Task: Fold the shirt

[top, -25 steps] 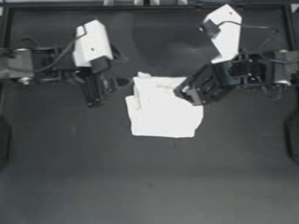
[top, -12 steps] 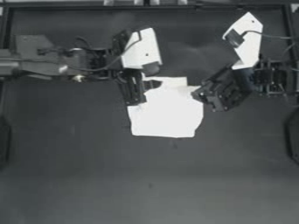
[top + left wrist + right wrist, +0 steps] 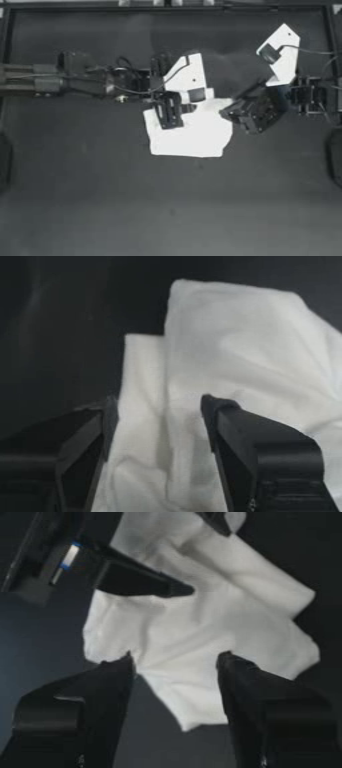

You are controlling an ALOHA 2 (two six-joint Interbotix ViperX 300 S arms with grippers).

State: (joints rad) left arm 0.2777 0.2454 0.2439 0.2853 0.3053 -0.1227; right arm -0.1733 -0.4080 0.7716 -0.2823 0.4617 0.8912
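The white shirt (image 3: 194, 134) lies in a wrinkled, folded bundle at the middle of the table. My left gripper (image 3: 168, 111) hovers over the shirt's upper left part. In the left wrist view the left gripper (image 3: 157, 408) is open, with a raised fold of the shirt (image 3: 234, 361) between and beyond its fingers (image 3: 250, 446). My right gripper (image 3: 242, 116) sits at the shirt's right edge. In the right wrist view the right gripper (image 3: 175, 661) is open over a corner of the shirt (image 3: 200, 632).
The left arm (image 3: 73, 80) reaches in from the left and the right arm (image 3: 307, 95) from the right, each with a stiff white plate (image 3: 284, 50). The left gripper's dark fingers (image 3: 133, 579) show across the cloth in the right wrist view. Dark table (image 3: 167, 210) surrounds the shirt.
The left arm has swung right from the left side until its gripper is over the shirt. The right gripper has drawn back to the shirt's right edge.
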